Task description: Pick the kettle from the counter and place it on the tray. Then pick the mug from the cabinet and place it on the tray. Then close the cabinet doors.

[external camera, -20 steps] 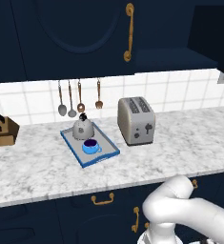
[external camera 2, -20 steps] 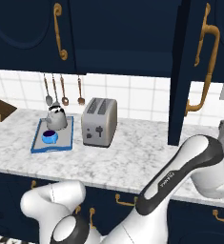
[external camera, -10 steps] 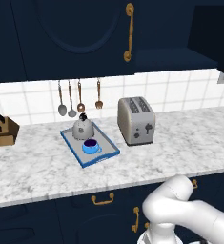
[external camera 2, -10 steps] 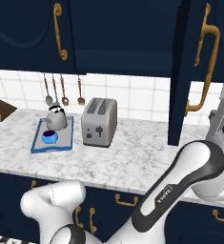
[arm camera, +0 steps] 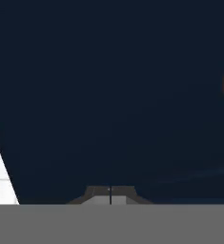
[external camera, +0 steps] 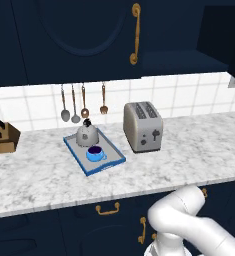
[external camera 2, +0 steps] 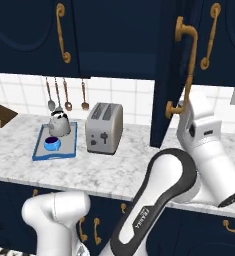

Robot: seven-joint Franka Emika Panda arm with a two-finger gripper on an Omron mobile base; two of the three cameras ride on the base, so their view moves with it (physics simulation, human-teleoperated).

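counter (external camera: 49, 175) marbled, tray (external camera: 75, 151) w/ kettle (external camera: 86, 134), mug (external camera: 94, 153)

Counter (external camera: 49, 175): marbled stone, smooth. Kettle (external camera: 86, 134) & toaster (external camera: 143, 127): brushed metal. Cabinet doors (external camera 2: 171, 75): matt navy; brass handle (external camera 2: 186, 65) glossy.

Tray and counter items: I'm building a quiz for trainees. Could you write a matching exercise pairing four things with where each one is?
Things:
1. kettle
2. mug
3. toaster
4. knife block

Places:
A. counter's far left end
B. on the tray, at its back
C. on the counter, right of the tray
D. on the tray, in front of the kettle

Pairs: 1-B, 2-D, 3-C, 4-A
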